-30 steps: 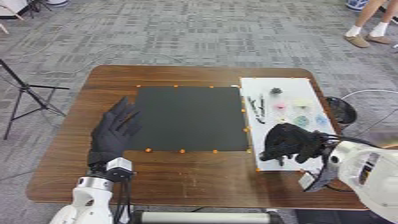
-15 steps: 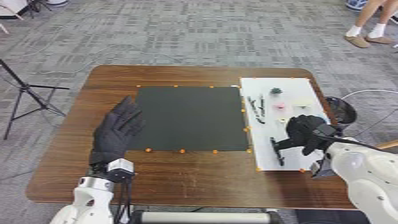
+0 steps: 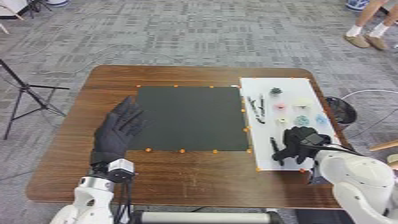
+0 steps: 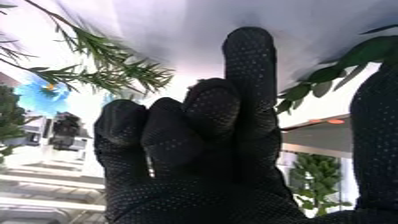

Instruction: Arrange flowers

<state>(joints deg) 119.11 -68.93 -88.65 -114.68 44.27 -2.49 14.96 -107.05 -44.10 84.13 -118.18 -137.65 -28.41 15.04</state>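
Note:
In the head view my right hand (image 3: 300,143) is over the front part of the white board (image 3: 271,163), beside a dark leafy stem (image 3: 274,145). Pink (image 3: 281,106), pale (image 3: 302,104), teal (image 3: 301,120) and blue (image 3: 321,119) flowers lie farther back, with a dark green piece (image 3: 275,90) and thin stems (image 3: 260,109). The right wrist view has my right hand (image 4: 209,145) nearly closed, a leafy green stem (image 4: 333,70) showing between finger and thumb. A needle-leaved sprig (image 4: 98,55) and a blue flower (image 4: 43,95) are on the other side. My left hand (image 3: 115,131) hovers open beside the black mat (image 3: 191,117).
Orange markers (image 3: 182,151) line the mat and the board on the brown table (image 3: 191,180). A dark round object (image 3: 340,110) stands off the table's right edge, and a tripod (image 3: 27,90) is on the floor at the left.
Since half a second ago my right hand has moved toward the table's front and slightly left, uncovering the teal and blue flowers. My left hand has stayed in place.

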